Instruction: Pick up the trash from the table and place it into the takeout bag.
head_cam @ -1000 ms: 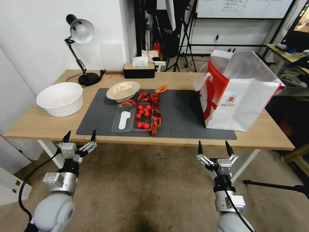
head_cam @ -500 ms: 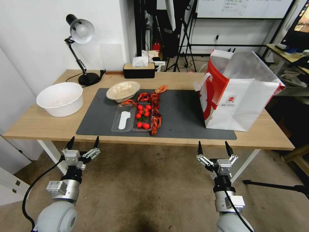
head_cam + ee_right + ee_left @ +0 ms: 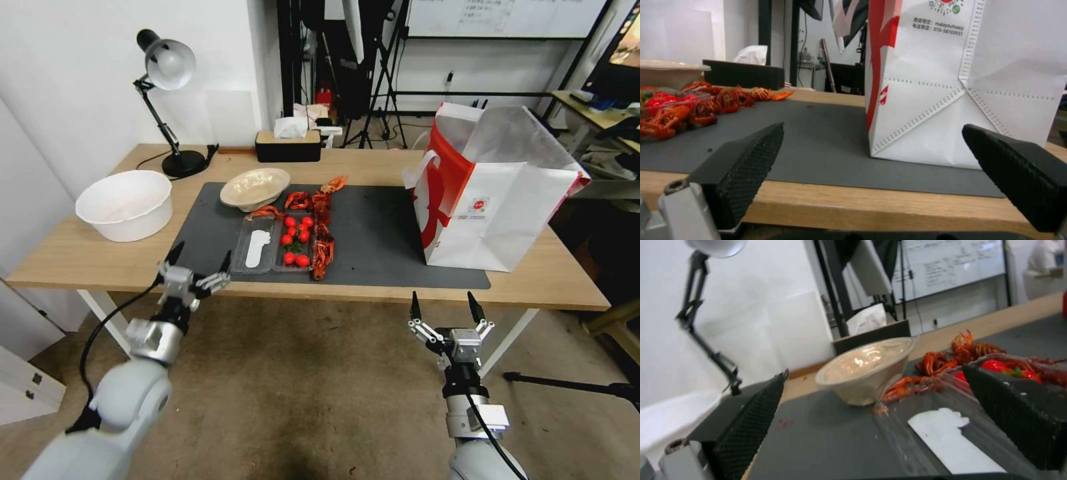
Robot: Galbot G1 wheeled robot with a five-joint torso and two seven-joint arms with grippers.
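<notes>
Nearest the robot, the right gripper (image 3: 440, 308) hangs just in front of the counter (image 3: 80, 257), a little above its top, its jaws spread wide and holding nothing. In the right wrist view its two black fingers (image 3: 746, 160) frame the counter edge, the dark mat (image 3: 818, 146) and the base of the bag (image 3: 960, 100).

The left gripper (image 3: 200, 261) is higher and farther forward, above the counter's front edge at the near left corner of the mat. Its jaws are also wide and empty. In the left wrist view they open toward the clear tray (image 3: 947, 426) and the beige bowl (image 3: 867, 370).

On the mat, the clear tray (image 3: 272, 245) lies closest to the front, with a white flat piece in its left half and red tomatoes (image 3: 297, 239) in its right half. A line of red crayfish shells (image 3: 323, 233) runs beside the tray on its right and curls behind it. The beige bowl (image 3: 255, 188) sits just behind the tray, tilted; whether it touches the shells is hard to tell.

A big white bowl (image 3: 125, 203) stands off the mat at the left. The bag (image 3: 493, 193) stands upright at the right end of the mat, mouth open, well apart from the bowl.

At the back are a black desk lamp (image 3: 167, 100) and a dark tissue box (image 3: 288, 143).
</notes>
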